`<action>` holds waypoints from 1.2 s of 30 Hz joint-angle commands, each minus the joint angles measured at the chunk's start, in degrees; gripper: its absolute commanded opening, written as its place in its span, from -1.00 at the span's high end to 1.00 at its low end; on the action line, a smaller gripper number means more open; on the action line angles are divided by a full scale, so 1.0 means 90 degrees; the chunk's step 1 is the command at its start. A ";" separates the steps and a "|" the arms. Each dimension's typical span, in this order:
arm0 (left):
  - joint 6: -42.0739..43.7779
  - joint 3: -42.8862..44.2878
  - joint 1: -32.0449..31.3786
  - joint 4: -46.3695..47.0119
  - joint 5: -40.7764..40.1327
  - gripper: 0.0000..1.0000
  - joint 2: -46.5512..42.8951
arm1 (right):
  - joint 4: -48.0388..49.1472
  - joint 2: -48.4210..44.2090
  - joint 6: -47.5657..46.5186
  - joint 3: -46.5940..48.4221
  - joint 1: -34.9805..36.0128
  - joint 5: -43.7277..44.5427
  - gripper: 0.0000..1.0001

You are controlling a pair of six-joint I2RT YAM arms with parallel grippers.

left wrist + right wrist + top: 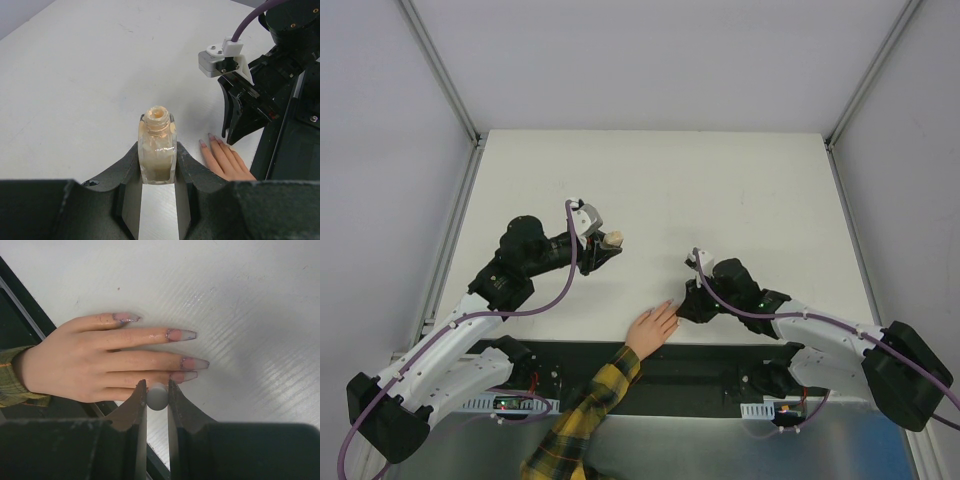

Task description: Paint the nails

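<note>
Long, pale pinkish nails (181, 334) taper to translucent tips, darker at the cuticles. They lie flat on the white table (240, 290), near its front edge.

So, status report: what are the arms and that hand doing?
Left gripper shut on open beige bottle. Right gripper shut on small whitish round knob, over the light-skinned hand. Pinkish nails flat on white table. Nothing blocking.
</note>
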 commanded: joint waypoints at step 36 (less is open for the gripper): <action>-0.0054 0.0095 0.0070 0.0292 0.0128 1.00 -0.0049 | -0.0087 -0.0278 -0.0017 0.0079 -0.0055 -0.0394 1.00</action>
